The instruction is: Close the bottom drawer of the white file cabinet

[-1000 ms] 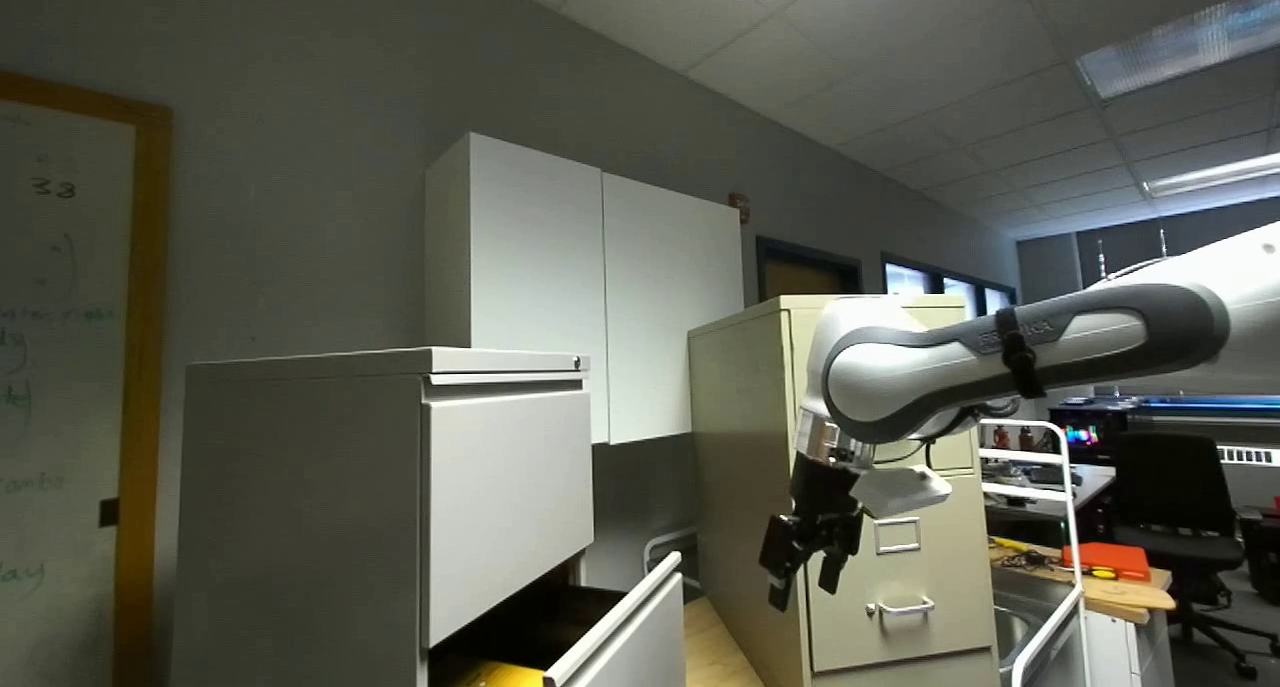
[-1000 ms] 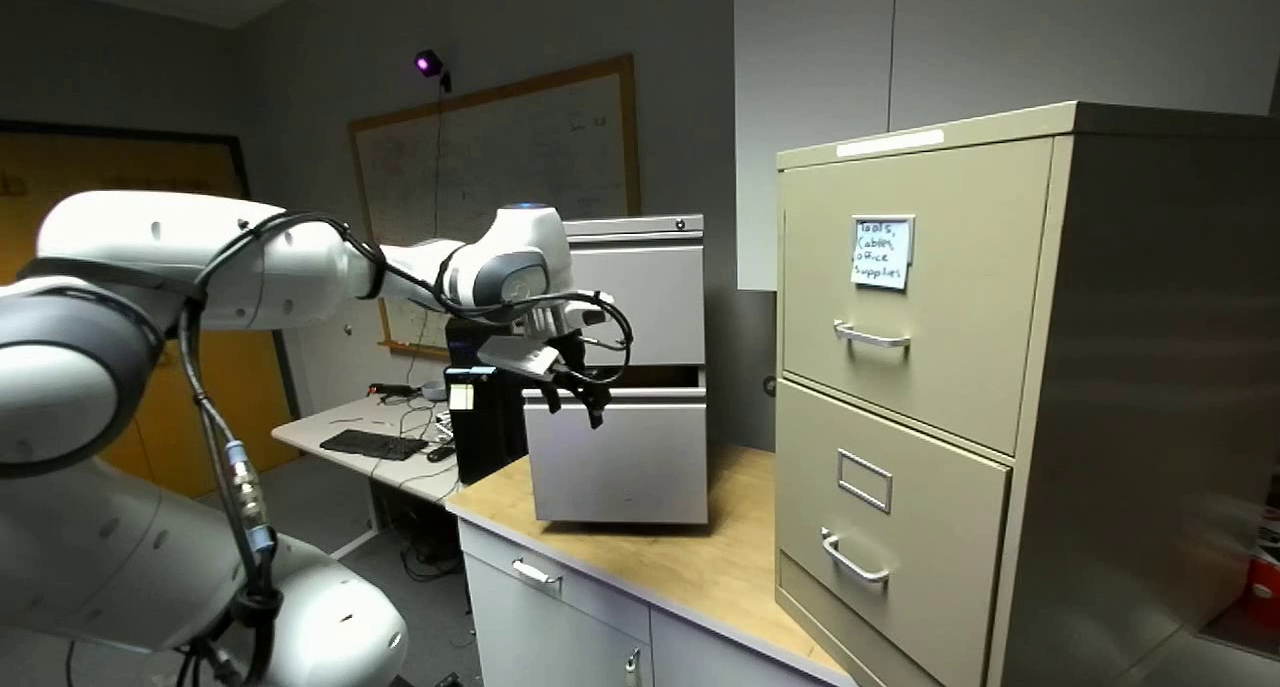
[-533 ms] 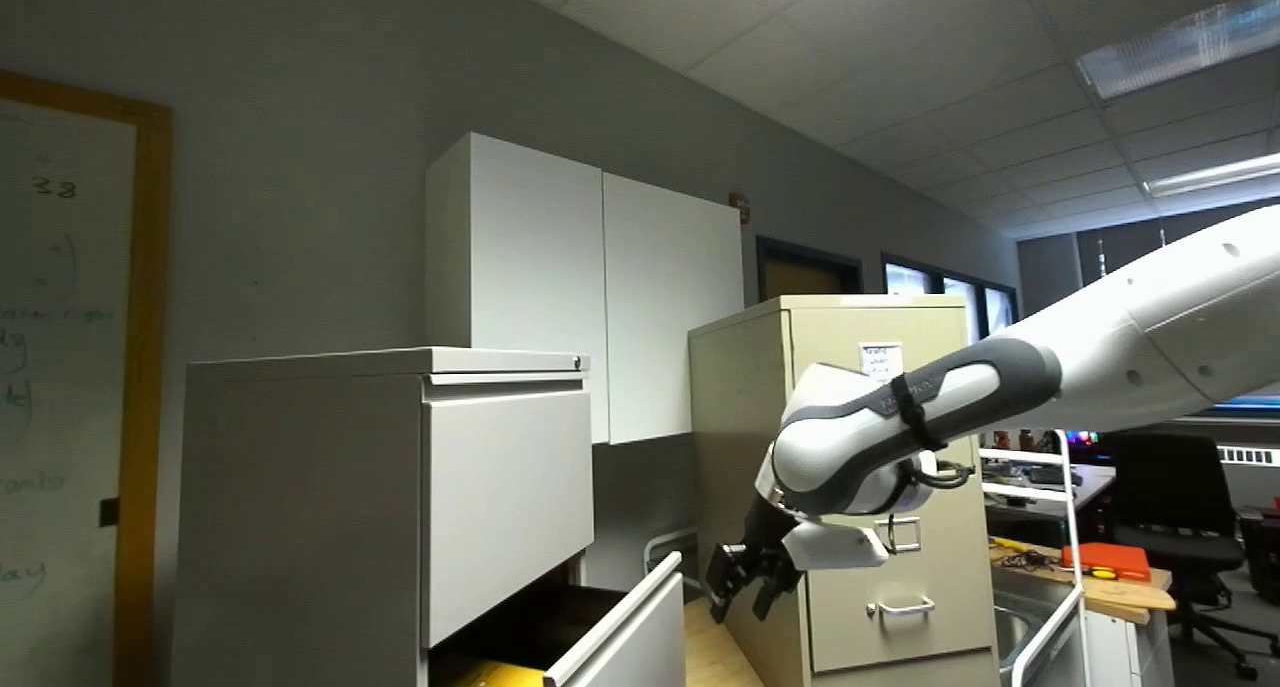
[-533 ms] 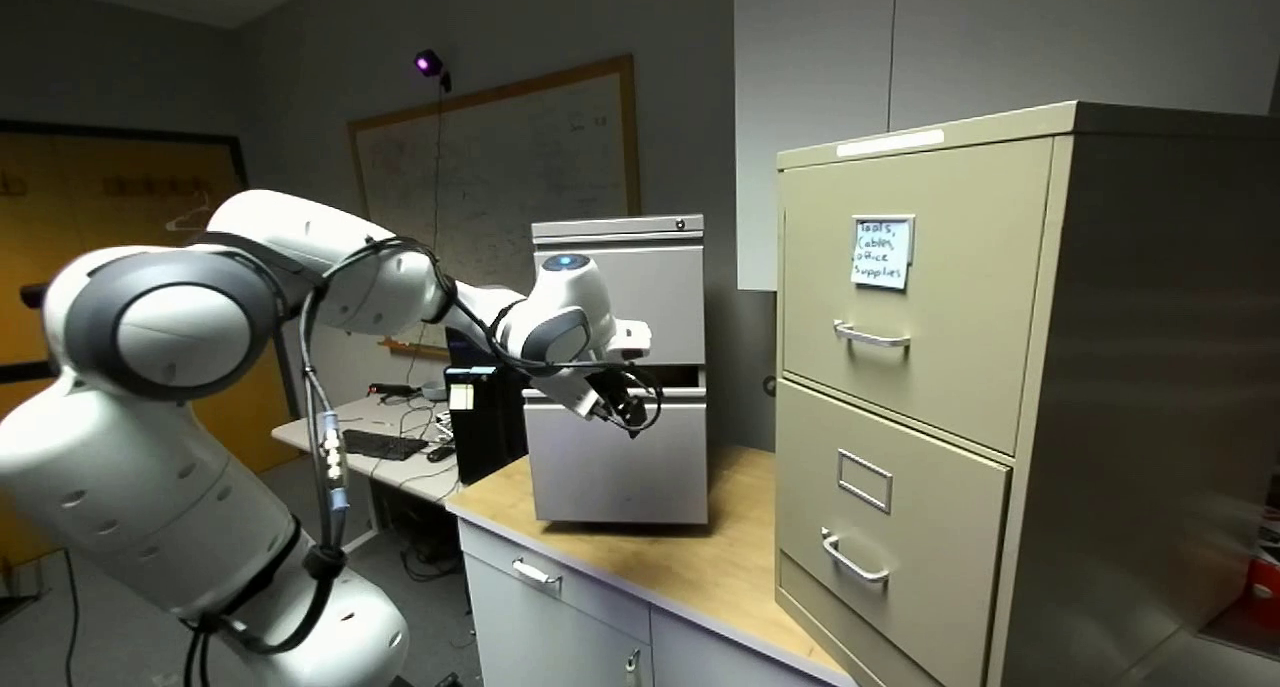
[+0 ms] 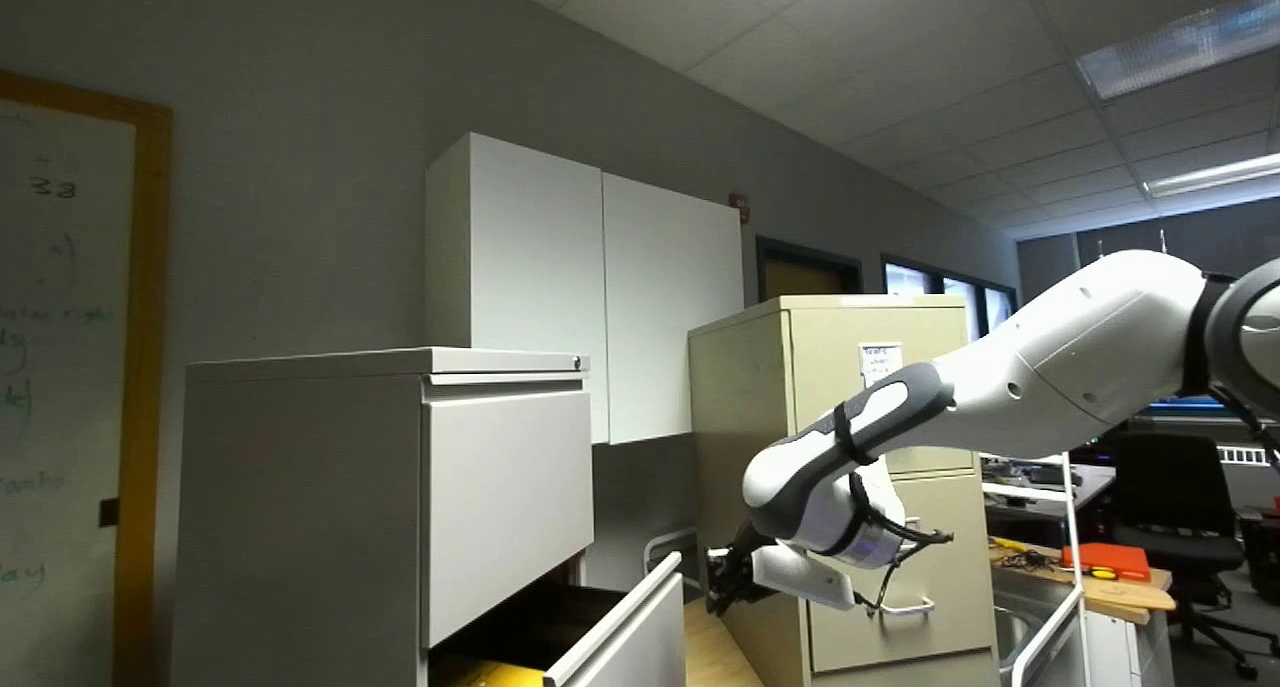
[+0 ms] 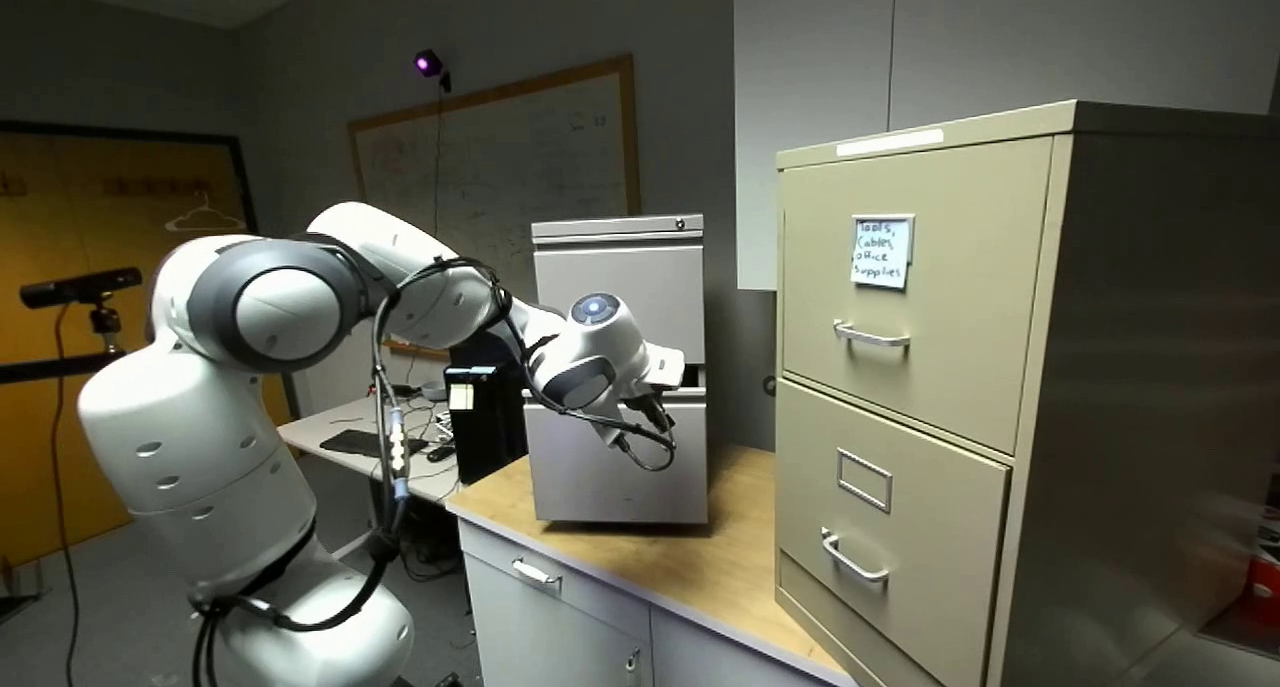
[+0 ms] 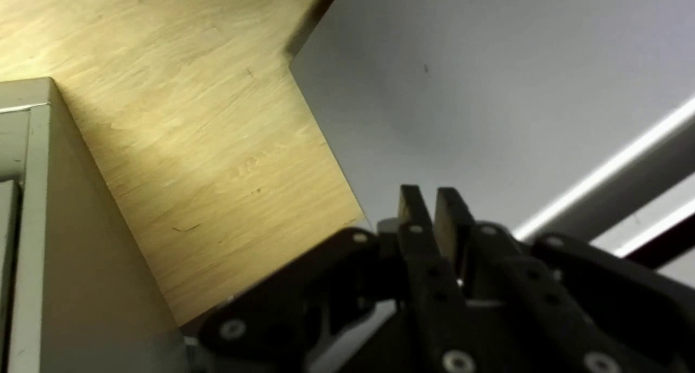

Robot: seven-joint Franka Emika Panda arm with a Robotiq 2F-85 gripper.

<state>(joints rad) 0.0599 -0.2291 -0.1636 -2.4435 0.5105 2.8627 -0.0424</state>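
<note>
The bottom drawer (image 5: 645,642) of the white file cabinet (image 5: 300,517) stands pulled out in an exterior view, and something yellow (image 5: 495,675) lies inside it. In an exterior view its plain front (image 6: 590,472) shows below a dark gap, partly behind the arm. My gripper (image 5: 714,599) hangs just in front of that drawer front, with a small gap between them. The wrist view shows the fingertips of my gripper (image 7: 428,193) close together, a slim gap between them and nothing held. Behind them the drawer front (image 7: 461,118) fills much of the picture.
A beige handled cabinet (image 6: 900,367) stands beside the white one, across a strip of wooden counter (image 6: 740,487). Its side (image 7: 92,242) is at the left in the wrist view. A white wall cupboard (image 5: 600,287) hangs above. Cables (image 6: 650,457) loop around the wrist.
My arm has come down and forward, bringing the gripper closer to the drawer front. The jaws have drawn in from wide apart to nearly together. The drawer has not moved.
</note>
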